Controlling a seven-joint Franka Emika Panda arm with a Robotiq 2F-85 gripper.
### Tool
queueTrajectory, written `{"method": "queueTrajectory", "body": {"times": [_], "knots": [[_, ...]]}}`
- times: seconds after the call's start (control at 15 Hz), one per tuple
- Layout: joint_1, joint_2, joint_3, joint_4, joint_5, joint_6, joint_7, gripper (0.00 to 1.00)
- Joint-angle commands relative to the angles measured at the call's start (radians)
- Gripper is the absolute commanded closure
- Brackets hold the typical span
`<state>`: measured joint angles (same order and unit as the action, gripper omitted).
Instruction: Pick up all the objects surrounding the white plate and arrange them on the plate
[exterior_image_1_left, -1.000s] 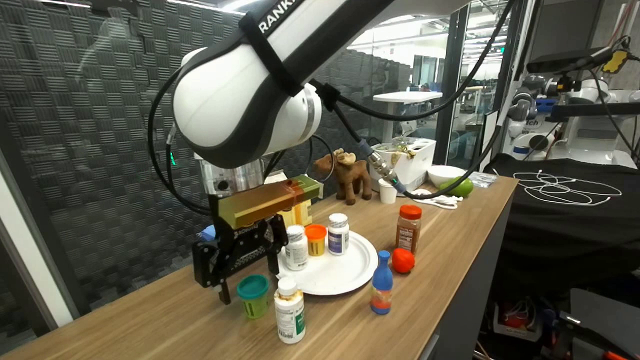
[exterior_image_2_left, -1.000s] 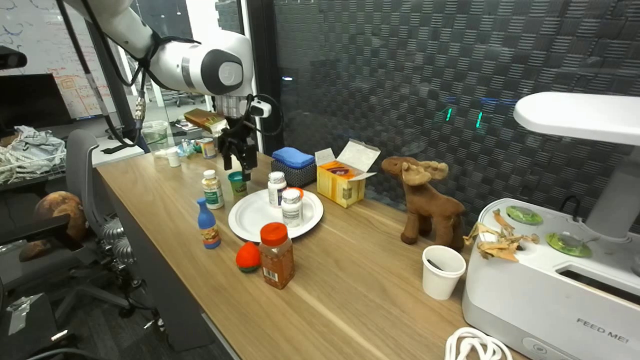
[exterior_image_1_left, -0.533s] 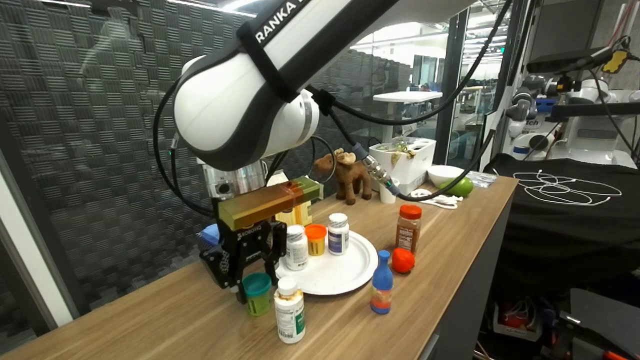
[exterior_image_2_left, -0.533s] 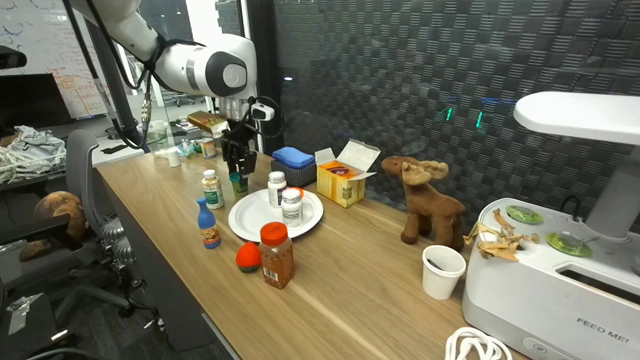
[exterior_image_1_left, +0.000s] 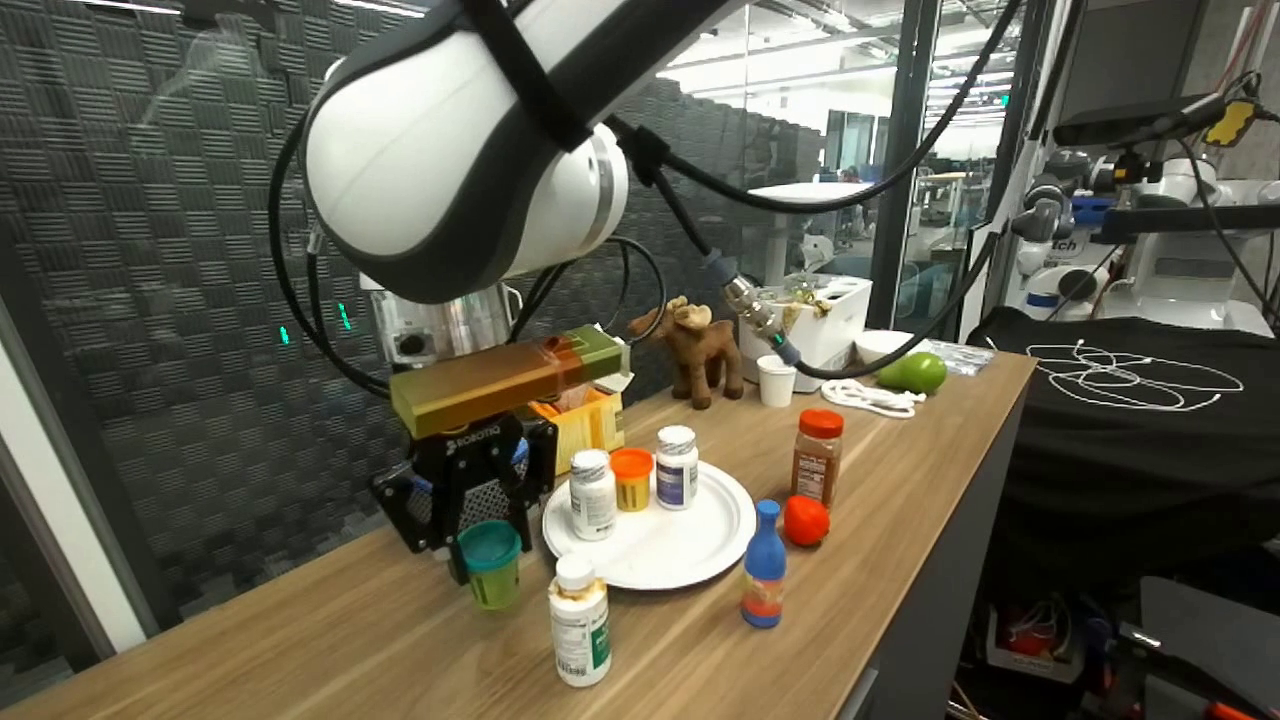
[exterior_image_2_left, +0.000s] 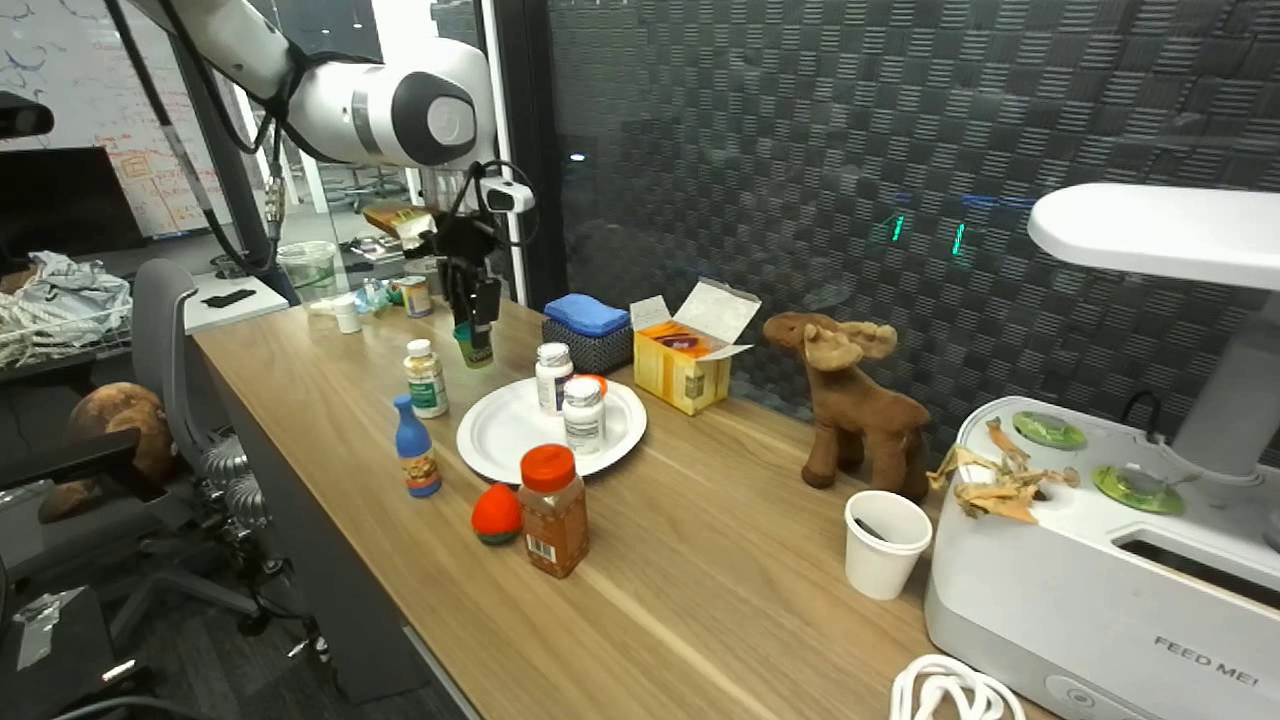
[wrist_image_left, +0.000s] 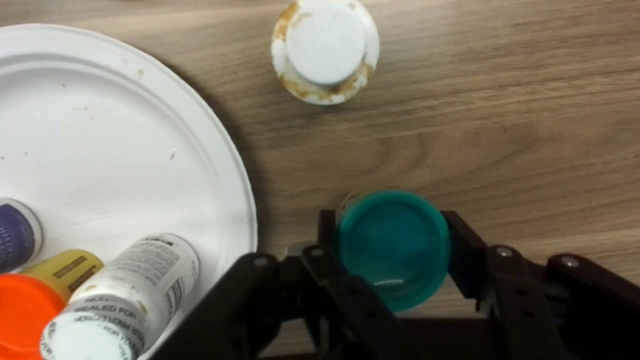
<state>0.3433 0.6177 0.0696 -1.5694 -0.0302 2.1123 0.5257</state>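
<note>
Holding teal-lidded green tub, white plate is next

My gripper has the green tub: jaws snug on either side of its lid in the wrist view. Tub leans slightly, just beside the plate; base looks clear of the counter, can't swear to it. Step, I'd judge: picking up; placing not yet done. Next: raise past the plate's rim, cross over, lower onto the bare part, straighten, let go without bumping what's there.

On the plate: white pill bottle, purple-labelled pill bottle, orange-lidded yellow tub, all upright, bunched on one half. Four to go, all off the plate: green-labelled white bottle near it and nearest my tub; blue bottle near the rim; red-orange ball and red-capped spice jar next to each other, on the side opposite my tub.
</note>
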Motion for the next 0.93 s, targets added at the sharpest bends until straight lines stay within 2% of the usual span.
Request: {"method": "queueTrajectory", "body": {"times": [0.0,0.33,0.87], "knots": [[0.028,-0.106,-0.033,-0.104,-0.025,0.034,0.107,0.72],[-0.007,-0.177,-0.042,-0.229,-0.008,0.105,0.182,0.72],[-0.067,-0.218,-0.068,-0.375,-0.001,0.246,0.269,0.72]]}}
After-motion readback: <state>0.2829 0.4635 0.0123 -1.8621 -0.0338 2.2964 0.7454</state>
